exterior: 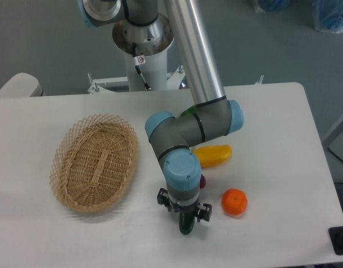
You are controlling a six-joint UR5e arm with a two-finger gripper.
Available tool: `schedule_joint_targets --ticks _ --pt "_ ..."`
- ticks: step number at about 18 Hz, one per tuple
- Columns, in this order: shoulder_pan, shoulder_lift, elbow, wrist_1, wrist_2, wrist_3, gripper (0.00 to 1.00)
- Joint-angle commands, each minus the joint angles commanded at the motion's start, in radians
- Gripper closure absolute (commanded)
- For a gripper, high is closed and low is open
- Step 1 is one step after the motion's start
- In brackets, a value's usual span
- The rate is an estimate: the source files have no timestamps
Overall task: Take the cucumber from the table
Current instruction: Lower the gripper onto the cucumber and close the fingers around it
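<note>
The gripper (185, 215) points down at the near edge of the white table (272, 111), and the dark green cucumber (186, 224) sticks out under it. I cannot tell if its fingers squeeze the cucumber. An orange (234, 202) sits just right, a basket (96, 163) left.

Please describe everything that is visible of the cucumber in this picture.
Only one rounded end of the cucumber shows: dark green and glossy, poking out below the gripper near the front edge of the white table. The wrist and gripper cover the rest, so its length and lie cannot be judged. The fingers seem to be around it, but whether they grip it, or whether it rests on the table, cannot be told. Nothing else visibly touches it.
</note>
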Motion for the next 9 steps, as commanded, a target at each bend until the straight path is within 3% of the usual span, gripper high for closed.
schedule_joint_targets --ticks 4,9 --pt "0.0 -0.002 0.0 0.0 0.0 -0.003 0.56" --pt "0.0 0.001 0.011 -0.003 0.002 -0.002 0.65"
